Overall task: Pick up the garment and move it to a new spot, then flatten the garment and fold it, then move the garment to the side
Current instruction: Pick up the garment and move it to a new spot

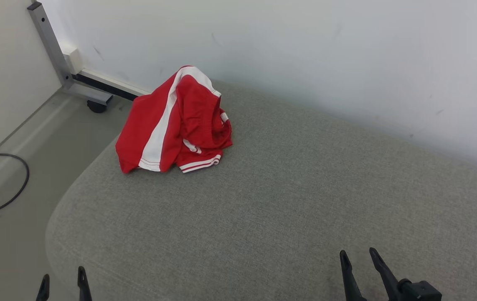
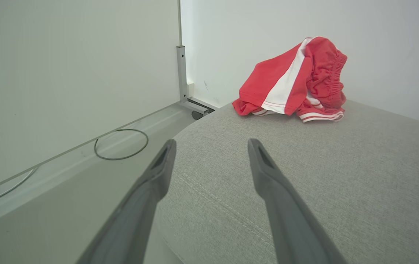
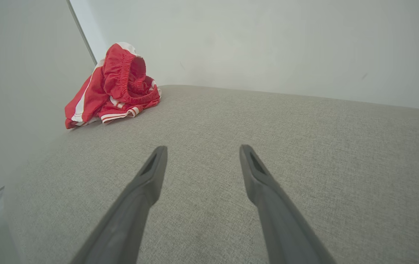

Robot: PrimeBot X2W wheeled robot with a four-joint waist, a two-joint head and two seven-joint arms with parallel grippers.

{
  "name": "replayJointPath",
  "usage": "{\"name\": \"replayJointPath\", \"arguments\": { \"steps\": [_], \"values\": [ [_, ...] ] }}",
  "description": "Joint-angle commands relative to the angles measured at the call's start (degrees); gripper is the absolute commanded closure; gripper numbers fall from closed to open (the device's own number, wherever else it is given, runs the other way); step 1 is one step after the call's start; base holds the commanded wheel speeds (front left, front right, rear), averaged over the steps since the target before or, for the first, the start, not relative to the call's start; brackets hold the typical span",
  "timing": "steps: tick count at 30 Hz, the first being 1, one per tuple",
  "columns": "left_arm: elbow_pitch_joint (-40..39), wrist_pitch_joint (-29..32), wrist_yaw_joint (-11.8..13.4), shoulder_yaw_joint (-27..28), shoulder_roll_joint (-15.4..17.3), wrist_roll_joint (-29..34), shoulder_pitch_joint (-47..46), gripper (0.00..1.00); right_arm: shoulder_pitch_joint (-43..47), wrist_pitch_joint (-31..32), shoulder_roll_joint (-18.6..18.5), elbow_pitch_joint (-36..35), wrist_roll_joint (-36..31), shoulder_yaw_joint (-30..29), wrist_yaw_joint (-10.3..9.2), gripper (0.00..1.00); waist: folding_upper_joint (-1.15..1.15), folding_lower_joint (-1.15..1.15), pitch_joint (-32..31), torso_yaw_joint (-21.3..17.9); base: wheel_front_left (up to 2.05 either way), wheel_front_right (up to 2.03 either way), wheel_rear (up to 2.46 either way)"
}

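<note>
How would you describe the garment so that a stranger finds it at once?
Start at the grey cushioned surface against the white wall. At its far left corner lies a crumpled heap: red shorts with white stripes and an elastic waistband, the only brightly coloured thing.

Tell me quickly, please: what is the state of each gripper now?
Left gripper: jaws open, holding nothing.
Right gripper: jaws open, holding nothing.

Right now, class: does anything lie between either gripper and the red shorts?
Nothing visible does. The shorts sit crumpled at the far left corner of the grey cushion. Only bare fabric lies between them and the open left gripper and the open right gripper.
</note>
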Motion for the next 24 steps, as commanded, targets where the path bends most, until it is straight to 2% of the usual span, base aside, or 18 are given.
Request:
{"name": "replayJointPath", "arguments": {
  "steps": [1,6,9,13,17,24],
  "values": [
    [-0.03,-0.09,-0.15,0.23,-0.02,-0.34,-0.75,0.0,0.22,-0.15,-0.1,-0.04,0.21,0.24,0.19,0.0,0.0,0.0,0.17,-0.91,0.0,0.0,0.0],
    [-0.22,-0.08,0.0,0.59,-0.01,-1.74,-2.7,0.0,-0.99,-0.16,-0.11,-0.28,-0.65,0.44,0.19,0.0,0.0,0.0,1.52,-3.49,0.0,0.0,0.0],
    [0.01,-0.08,-0.27,1.26,-0.04,-2.34,-5.3,0.0,-2.11,-0.15,-0.11,-0.44,-1.07,0.66,0.19,0.0,0.0,0.0,3.06,-6.31,0.0,0.0,0.0],
    [1.09,-0.07,-1.54,3.23,0.13,-1.35,-10.79,0.0,-3.99,-0.16,-0.12,-0.72,-1.83,-0.04,0.19,0.0,0.0,0.0,5.53,-10.0,0.0,0.0,0.0],
    [2.81,-0.08,-2.98,5.93,2.25,-0.83,-19.3,0.0,-6.42,-0.15,-0.11,-1.08,-2.11,-0.63,0.19,0.0,0.0,0.0,9.07,-14.79,0.0,0.0,0.0],
    [7.36,-0.08,-3.9,8.63,6.35,-4.66,-30.58,0.0,-9.72,-0.15,-0.1,-2.25,-0.99,-1.32,0.19,0.0,0.0,0.0,14.09,-21.01,0.0,0.0,0.0]
  ]
}}
